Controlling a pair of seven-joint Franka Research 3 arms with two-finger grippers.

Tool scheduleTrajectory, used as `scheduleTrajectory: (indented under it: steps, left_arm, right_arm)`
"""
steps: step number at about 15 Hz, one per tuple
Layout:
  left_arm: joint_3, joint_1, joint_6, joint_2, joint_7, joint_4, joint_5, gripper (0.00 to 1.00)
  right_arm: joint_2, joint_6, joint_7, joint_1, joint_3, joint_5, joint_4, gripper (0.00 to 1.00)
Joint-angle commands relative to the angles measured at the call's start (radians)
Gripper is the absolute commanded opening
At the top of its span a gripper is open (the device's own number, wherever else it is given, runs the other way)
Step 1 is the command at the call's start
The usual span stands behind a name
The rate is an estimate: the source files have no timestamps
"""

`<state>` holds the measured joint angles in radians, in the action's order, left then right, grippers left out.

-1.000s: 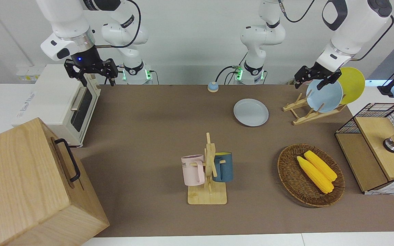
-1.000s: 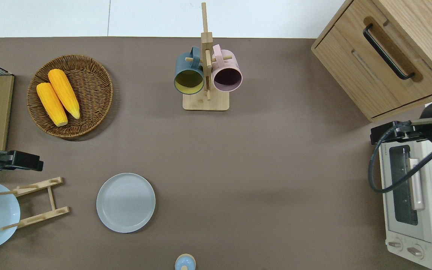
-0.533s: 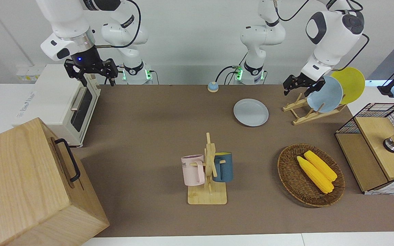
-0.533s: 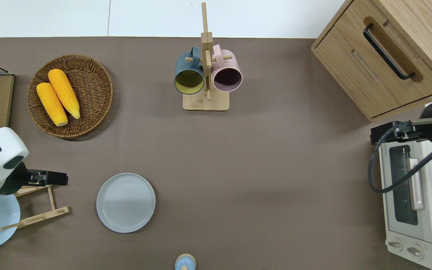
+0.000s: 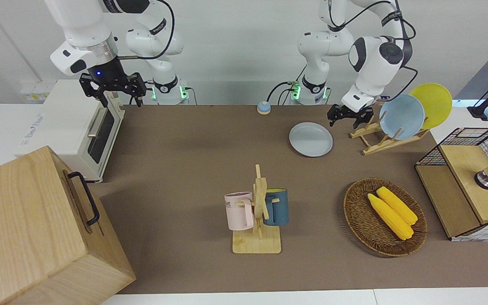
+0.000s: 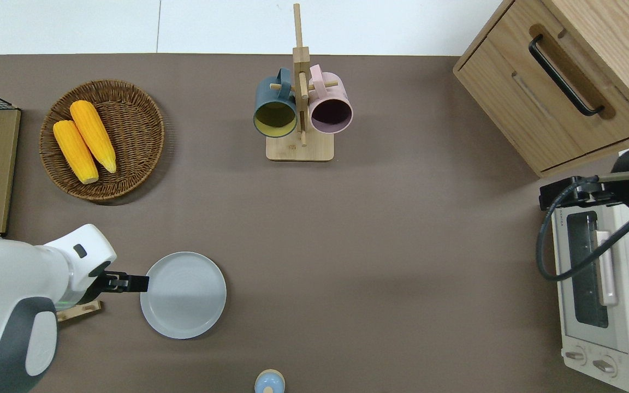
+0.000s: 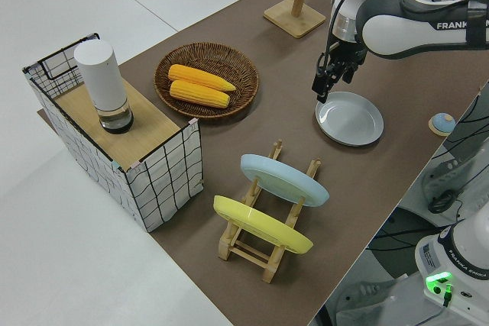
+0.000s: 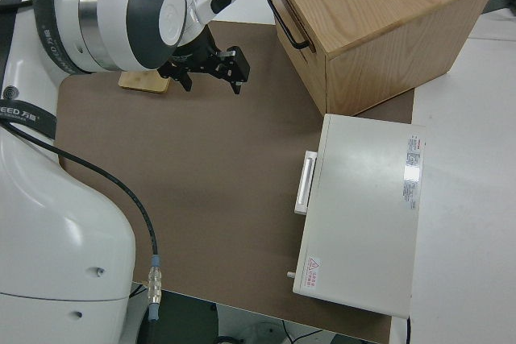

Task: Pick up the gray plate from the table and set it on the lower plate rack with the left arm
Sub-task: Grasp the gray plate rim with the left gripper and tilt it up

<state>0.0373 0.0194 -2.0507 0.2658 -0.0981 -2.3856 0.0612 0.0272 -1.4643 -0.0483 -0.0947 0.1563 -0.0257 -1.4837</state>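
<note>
Left gripper hangs in the air at the gray plate's rim, at roughly the plate's 9 o'clock in the overhead view, on the rim edge toward the left arm's end of the table. Nothing in its grasp; the fingers are fully parted.

Gray plate lies flat on the table, face up, rim raised. It's round, so no long axis and no heading to report.

Lower plate rack sits at about 9 o'clock from the plate in the overhead view, mostly hidden there under the left arm. Rack carries a light blue plate and a yellow plate, both leaning on the pegs.

Right arm is parked.
</note>
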Motion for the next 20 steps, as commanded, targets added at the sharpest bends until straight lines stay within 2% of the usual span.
scheduleTrajectory:
  steps: [1, 6, 12, 20]
  left_arm:
    - [0.064, 0.002, -0.146, 0.035, 0.083, -0.136, -0.001, 1.0]
    - [0.133, 0.001, -0.258, -0.002, 0.144, -0.191, -0.003, 1.0]
    - [0.131, -0.018, -0.299, -0.028, 0.144, -0.198, -0.021, 1.0]
    - [0.133, -0.044, -0.436, -0.126, 0.138, -0.222, -0.034, 1.0]
  right_arm:
    - [0.0, 0.001, -0.004, 0.007, -0.006, 0.003, 0.006, 0.983]
    - [0.0, 0.001, -0.002, 0.007, -0.006, 0.003, 0.006, 0.983]
    - [0.0, 0.001, -0.004, 0.007, -0.006, 0.003, 0.006, 0.983]
    - [0.0, 0.001, -0.004, 0.007, -0.006, 0.003, 0.006, 0.983]
